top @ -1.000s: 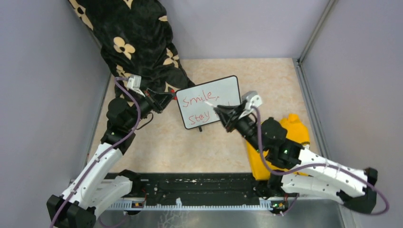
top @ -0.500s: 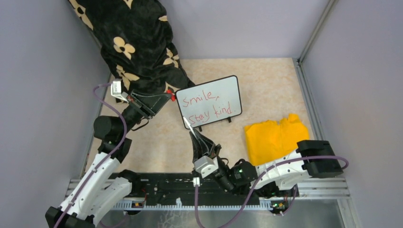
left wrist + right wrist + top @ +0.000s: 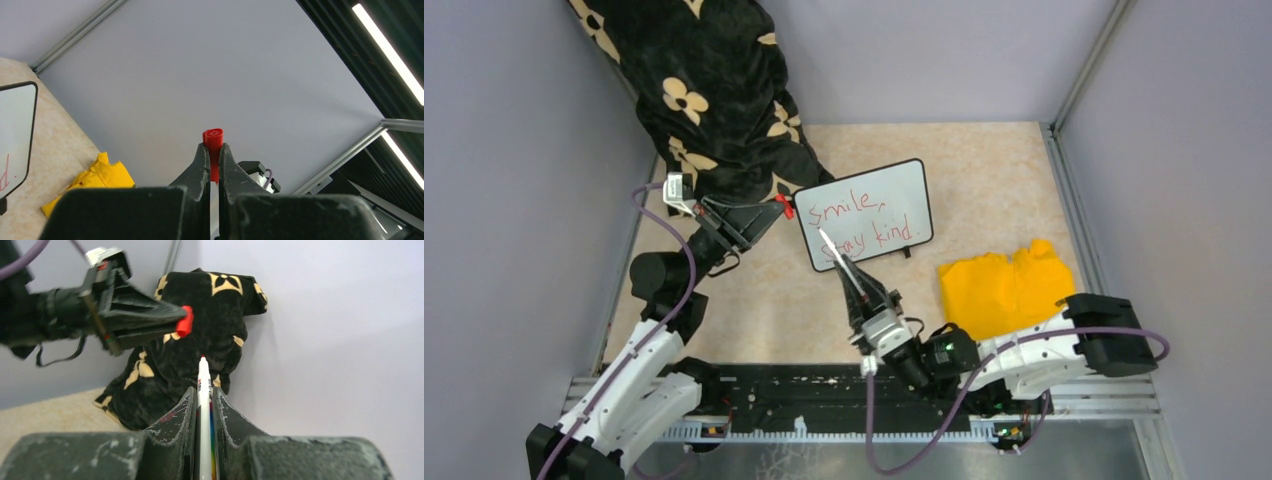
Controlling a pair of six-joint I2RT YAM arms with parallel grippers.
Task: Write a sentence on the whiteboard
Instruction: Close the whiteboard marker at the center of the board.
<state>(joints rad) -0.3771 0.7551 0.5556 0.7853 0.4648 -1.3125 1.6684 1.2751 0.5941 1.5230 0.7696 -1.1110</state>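
Note:
The whiteboard [image 3: 908, 192] stands tilted at mid table, and the sentence [image 3: 856, 226] on it reads "Smile, Stay kind." in red. My right gripper [image 3: 854, 276] is shut on a white marker [image 3: 836, 256], held off the board, its red tip aimed up-left over the board's lower left corner. My left gripper [image 3: 771, 207] hovers just left of the board, shut on the marker's red cap [image 3: 785, 206]. In the left wrist view the cap [image 3: 213, 141] sticks out between the left gripper [image 3: 212, 146] tips. In the right wrist view the marker [image 3: 203, 382] juts from the right gripper [image 3: 203, 391] toward the cap [image 3: 184, 321].
A black cloth with cream flowers [image 3: 709, 85] is heaped at the back left, behind the left gripper. A yellow cloth [image 3: 1004, 288] lies right of the board, beside the right arm. Grey walls close in on three sides.
The right gripper left the board's right side with the marker and swung back near the front edge, pointing up-left. The left gripper rose slightly with the cap. The words "kind." now show.

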